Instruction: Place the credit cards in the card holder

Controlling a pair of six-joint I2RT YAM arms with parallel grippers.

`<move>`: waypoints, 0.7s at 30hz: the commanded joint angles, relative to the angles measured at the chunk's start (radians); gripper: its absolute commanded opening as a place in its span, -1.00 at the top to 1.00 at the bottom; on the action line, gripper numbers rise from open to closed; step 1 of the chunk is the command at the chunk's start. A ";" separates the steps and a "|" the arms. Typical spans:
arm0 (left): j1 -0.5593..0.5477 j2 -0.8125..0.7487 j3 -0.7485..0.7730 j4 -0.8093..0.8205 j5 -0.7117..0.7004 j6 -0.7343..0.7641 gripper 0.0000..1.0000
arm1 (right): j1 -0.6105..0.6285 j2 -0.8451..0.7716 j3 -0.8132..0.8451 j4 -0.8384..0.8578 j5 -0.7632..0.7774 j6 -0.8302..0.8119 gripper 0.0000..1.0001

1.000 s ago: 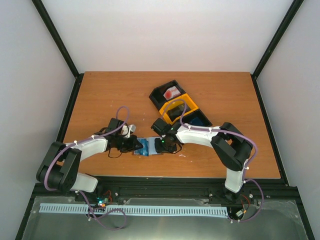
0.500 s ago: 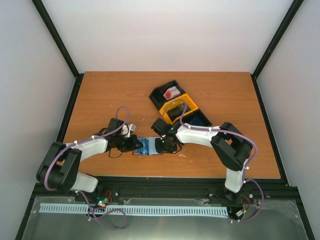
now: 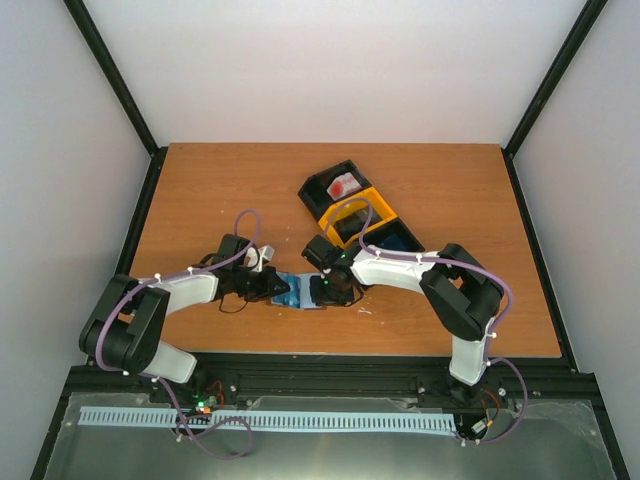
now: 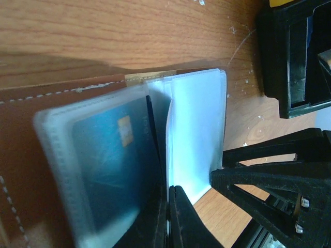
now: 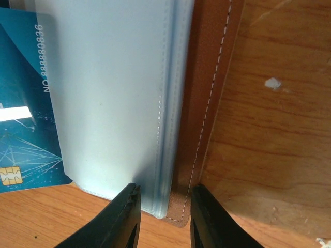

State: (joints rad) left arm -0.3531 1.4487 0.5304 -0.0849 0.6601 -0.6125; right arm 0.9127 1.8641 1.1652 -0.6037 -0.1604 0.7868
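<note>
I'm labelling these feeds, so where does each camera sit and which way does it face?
Top external: above and behind, looking down on the table; both arms show.
Left wrist: close over the open card holder; its shut jaws show.
Right wrist: looking down at the holder's corner, between its jaws.
Both wrist views share the blue card.

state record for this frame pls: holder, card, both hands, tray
card holder: open on the table, front centre, between both hands
blue card: inside a clear sleeve of the holder
left hand: shut, tips at the sleeves' edge; whether it pinches a sleeve is unclear
right hand: closed on the holder's edge, pale sleeves and brown cover between its fingers
tray: behind and right of the holder, apart from it
</note>
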 commanded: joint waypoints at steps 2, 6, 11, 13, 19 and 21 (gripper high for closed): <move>0.002 0.031 -0.003 0.050 -0.014 -0.008 0.99 | -0.002 0.053 -0.015 -0.008 0.003 -0.002 0.44; 0.002 0.026 0.001 0.045 -0.040 -0.011 0.99 | -0.001 0.050 -0.019 -0.005 0.001 -0.002 0.44; 0.003 0.008 0.013 0.009 -0.084 -0.005 0.99 | -0.001 0.048 -0.020 -0.002 0.002 -0.001 0.44; 0.003 0.001 0.011 0.009 -0.082 -0.016 0.99 | -0.002 0.049 -0.019 -0.001 0.000 -0.003 0.44; 0.003 -0.012 0.018 0.014 -0.039 -0.042 0.99 | -0.001 0.047 -0.020 0.001 0.000 -0.006 0.44; 0.003 -0.007 0.014 0.035 -0.002 -0.064 0.99 | -0.002 0.047 -0.021 0.002 -0.001 -0.006 0.44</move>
State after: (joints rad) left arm -0.3515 1.4490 0.5301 -0.0757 0.6395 -0.6388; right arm 0.9100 1.8645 1.1652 -0.6033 -0.1677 0.7860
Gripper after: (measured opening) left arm 0.010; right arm 0.278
